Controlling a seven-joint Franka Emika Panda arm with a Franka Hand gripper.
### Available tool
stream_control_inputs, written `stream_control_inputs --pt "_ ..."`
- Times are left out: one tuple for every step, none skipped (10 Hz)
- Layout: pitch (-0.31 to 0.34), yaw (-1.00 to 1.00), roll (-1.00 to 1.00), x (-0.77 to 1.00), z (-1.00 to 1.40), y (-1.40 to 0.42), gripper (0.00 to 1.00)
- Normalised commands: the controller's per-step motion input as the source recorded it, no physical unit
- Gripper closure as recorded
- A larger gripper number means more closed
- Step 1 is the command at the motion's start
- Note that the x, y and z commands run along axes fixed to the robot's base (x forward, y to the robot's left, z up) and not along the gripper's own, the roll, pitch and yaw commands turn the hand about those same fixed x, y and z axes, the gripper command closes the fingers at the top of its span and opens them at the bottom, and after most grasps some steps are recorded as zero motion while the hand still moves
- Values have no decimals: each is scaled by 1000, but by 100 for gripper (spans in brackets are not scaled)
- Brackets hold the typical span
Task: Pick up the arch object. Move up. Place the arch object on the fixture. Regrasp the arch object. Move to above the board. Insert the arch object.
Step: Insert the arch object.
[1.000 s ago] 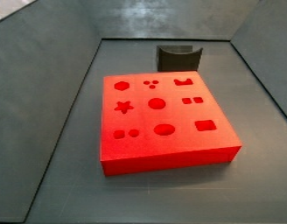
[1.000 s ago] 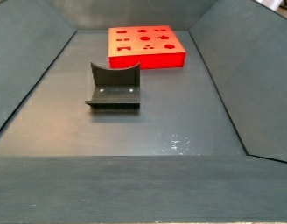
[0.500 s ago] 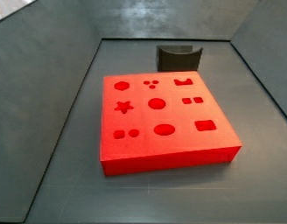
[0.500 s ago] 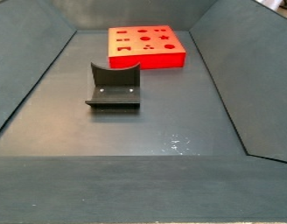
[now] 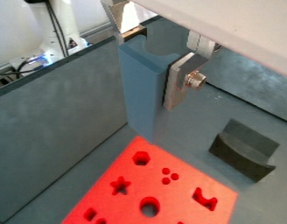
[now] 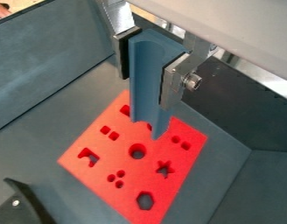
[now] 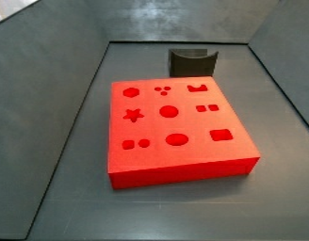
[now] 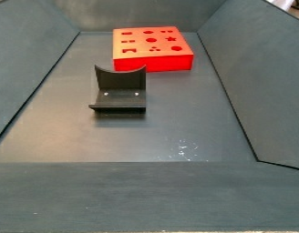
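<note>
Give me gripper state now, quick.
Gripper: shut on the arch object, held above the board in both wrist views; out of both side views.

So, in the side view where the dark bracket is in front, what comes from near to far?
Fixture → board. The gripper, jaws shut on the arch object, shows only in the wrist views.

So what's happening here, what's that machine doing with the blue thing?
A robot arm's gripper holds a blue-grey arch object upright between its silver fingers, hanging high above the red board with shaped holes in its top. The piece is not in any hole yet. The dark fixture stands bare on the floor beside the board. In both side views the arm is out of frame.
</note>
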Motion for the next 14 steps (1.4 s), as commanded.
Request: stream_control_inputs --pt "0 -66 -79 429 0 429 100" --pt "0 -103 -3 583 -109 274 100" --pt "14 -17 0 660 -246 317 100" --pt "0 0 6 500 -454 217 100" --pt "-39 0 90 237 -737 100 100" --pt "-84 17 116 166 -837 91 100" --pt "-111 51 116 169 -843 97 100" --pt "-127 89 106 146 -840 111 100" --pt "-137 140 91 109 -846 137 100" --pt "-163 206 73 54 -837 154 100" --pt "-171 220 63 63 -834 151 100" --pt "-170 209 60 71 -840 143 100" --pt "-169 197 56 80 -846 129 100" --pt "-173 206 56 83 -837 131 100"
